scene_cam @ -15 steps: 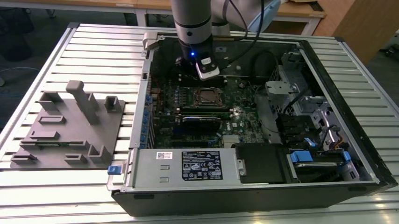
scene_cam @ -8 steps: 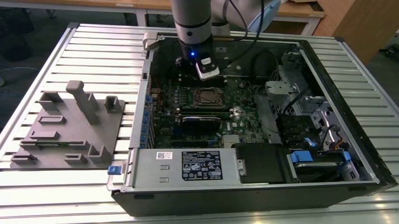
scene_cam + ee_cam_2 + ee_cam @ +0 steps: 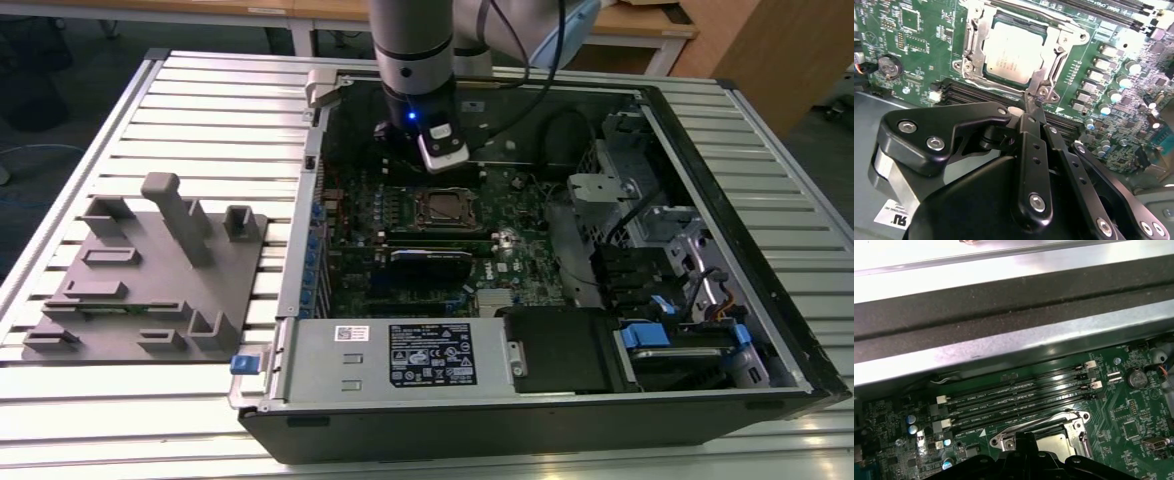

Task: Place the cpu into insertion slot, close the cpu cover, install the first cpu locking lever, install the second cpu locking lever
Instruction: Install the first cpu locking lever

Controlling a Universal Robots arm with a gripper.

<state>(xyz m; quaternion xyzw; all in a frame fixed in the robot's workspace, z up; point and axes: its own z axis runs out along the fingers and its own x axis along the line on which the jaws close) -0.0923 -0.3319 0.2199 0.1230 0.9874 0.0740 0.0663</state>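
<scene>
The cpu (image 3: 1014, 52) lies flat in the insertion slot (image 3: 1066, 37), its silver-grey top showing through the cut-out of the cpu cover (image 3: 974, 47), which is down over it. A thin metal locking lever (image 3: 1044, 80) runs along the socket's near corner. My gripper (image 3: 1030, 101) has its black fingers pressed together, shut, with the tips right at that corner by the lever's end; whether they pinch it I cannot tell. In the exterior view the gripper (image 3: 441, 160) hangs inside the open computer case, just behind the socket (image 3: 441, 208). The socket's edge (image 3: 1074, 422) also shows in the first wrist view.
Long black memory slots (image 3: 1014, 400) lie between the socket and the case's metal wall (image 3: 1004, 325). A power supply box (image 3: 400, 355) fills the case's front, drive cages (image 3: 667, 260) its right in the exterior view. A grey fixture plate (image 3: 147, 270) sits on the table at that view's left.
</scene>
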